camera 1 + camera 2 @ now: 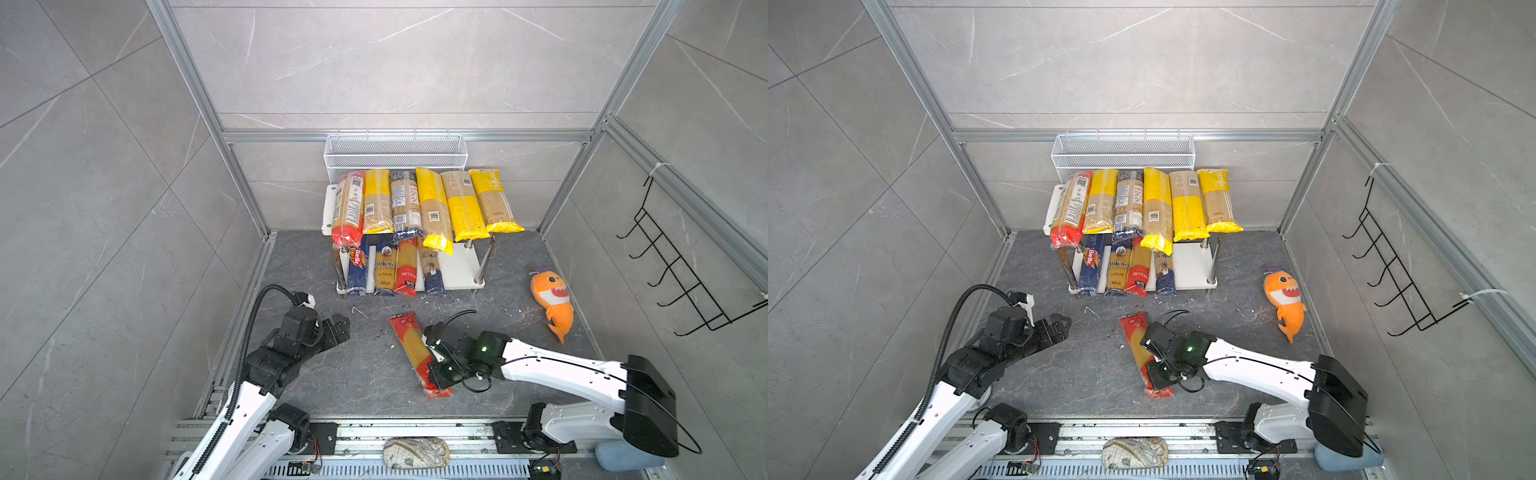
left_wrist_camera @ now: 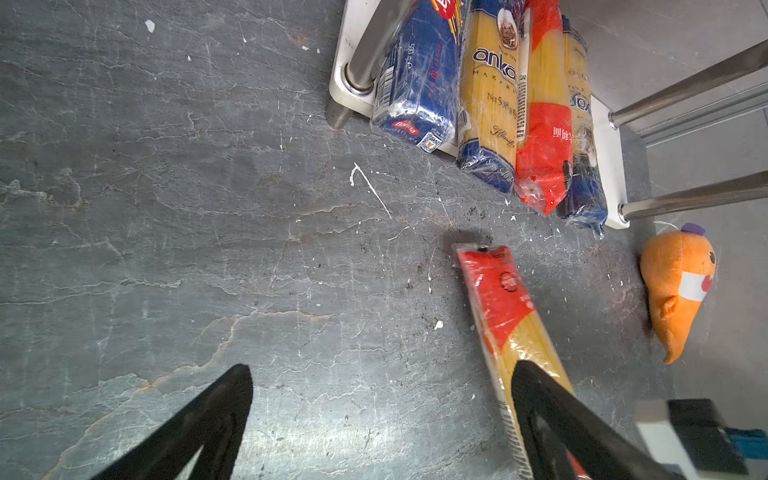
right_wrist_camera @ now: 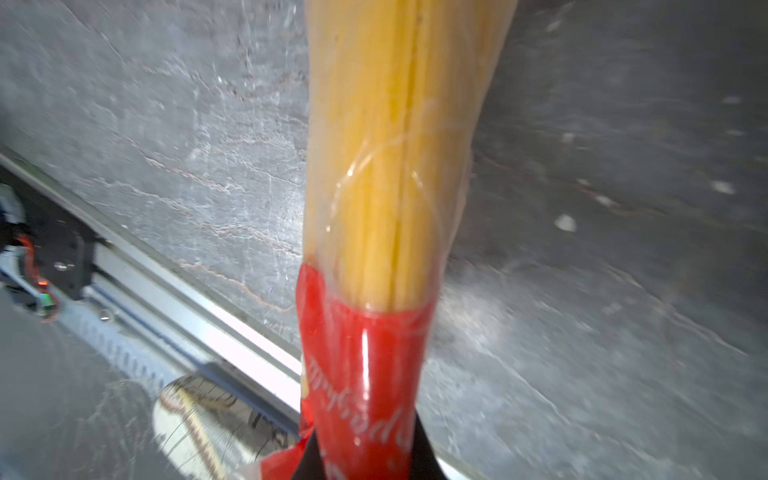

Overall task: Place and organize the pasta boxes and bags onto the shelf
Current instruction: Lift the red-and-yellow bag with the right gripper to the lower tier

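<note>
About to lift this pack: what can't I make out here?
- Right gripper contact on the red-ended pack: covered by its own body in both top views; cropped at the right wrist view's edge.
- Rear of the lower shelf board: hidden under upper-tier packs in both top views.

Eleven pasta packs were counted: six on the top board of the one shelf, four on its lower board, and a single red-ended pack off the shelf. There were also one orange plush toy, one white mesh basket and one black hook rack.
</note>
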Robot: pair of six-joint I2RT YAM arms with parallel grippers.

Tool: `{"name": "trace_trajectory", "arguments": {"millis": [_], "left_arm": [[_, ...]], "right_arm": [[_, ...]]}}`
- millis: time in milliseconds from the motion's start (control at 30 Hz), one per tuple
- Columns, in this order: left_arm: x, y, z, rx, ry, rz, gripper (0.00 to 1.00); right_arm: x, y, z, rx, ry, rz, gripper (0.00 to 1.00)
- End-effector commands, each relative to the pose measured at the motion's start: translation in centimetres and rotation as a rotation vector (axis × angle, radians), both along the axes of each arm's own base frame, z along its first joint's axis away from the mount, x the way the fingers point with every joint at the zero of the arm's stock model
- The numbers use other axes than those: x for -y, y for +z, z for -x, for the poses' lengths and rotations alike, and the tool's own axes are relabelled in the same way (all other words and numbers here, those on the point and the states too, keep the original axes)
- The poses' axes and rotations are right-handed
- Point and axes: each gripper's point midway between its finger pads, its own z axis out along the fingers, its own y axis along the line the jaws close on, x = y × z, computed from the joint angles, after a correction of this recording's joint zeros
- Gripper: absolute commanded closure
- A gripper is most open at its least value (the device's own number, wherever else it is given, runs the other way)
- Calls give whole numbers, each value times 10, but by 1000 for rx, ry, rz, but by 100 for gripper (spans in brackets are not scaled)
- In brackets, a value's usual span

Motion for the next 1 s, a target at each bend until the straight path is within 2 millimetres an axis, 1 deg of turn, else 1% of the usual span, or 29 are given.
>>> {"name": "trace_trajectory", "arguments": {"millis": [0,133,233,367,467,533,600,667,800,967], "left_arm": [[9,29,-14,83,-17,41,0],[12,31,-20,85,-25,38,0],[15,33,-24,96,-34,44,0],[18,37,-29,109,-35,47,0],[19,39,-33,109,-40,37,0],[19,41,-35,108,-43,30,0],[20,43,-37,109,-46,27,0],[22,46,-39,111,-53,21,0],[23,48,-44,113,-60,8,0],[29,46,-53,98,-77,-2,0]], "right_arm": [[0,38,-17,104,-37,-121,100],[18,54,-28,138,-77,-140,100],[29,65,-41,172,-116,-145,100],[36,85,-60,222,-140,-174,100],[40,91,-75,246,-149,-166,100],[41,94,-87,251,-158,-177,100],[39,101,-96,246,-165,-206,100],[35,110,-102,237,-155,-234,100],[31,125,-104,222,-124,-239,100],[25,147,-101,191,-85,-267,100]]}}
